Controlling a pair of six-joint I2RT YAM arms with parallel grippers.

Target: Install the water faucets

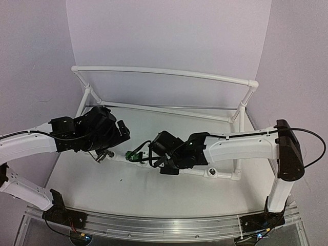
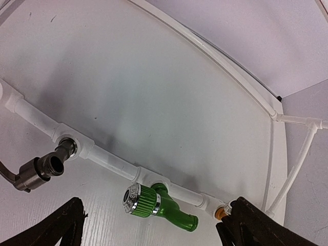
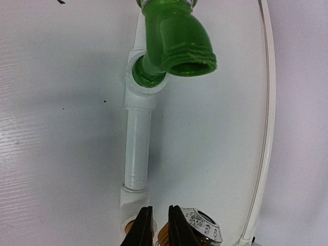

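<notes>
The grey faucet (image 2: 43, 169) sits in the left-hand socket of the white pipe frame (image 1: 164, 72), on its front rail; its long axis runs out from the socket toward the near side, open mouth facing the left wrist camera and the thin lever curving off at the far end. The green faucet (image 3: 177, 41) is plugged by its stem into the next socket along; its body lies roughly along the rail, chrome-ringed cap at one end and threaded spout mouth tipped toward the right wrist camera. The brass faucet (image 2: 221, 211) is at the third socket, mostly hidden. The left arm reaches in from the left edge, and the left gripper (image 1: 122, 132) hangs over the rail with its fingers spread wide, touching nothing. The right arm rises from its base, bends at the elbow and stretches left across the table (image 1: 102, 184); the right gripper (image 3: 160, 210) has its fingers nearly together at the brass faucet, a thin slit between them, and whether they pinch it cannot be told
</notes>
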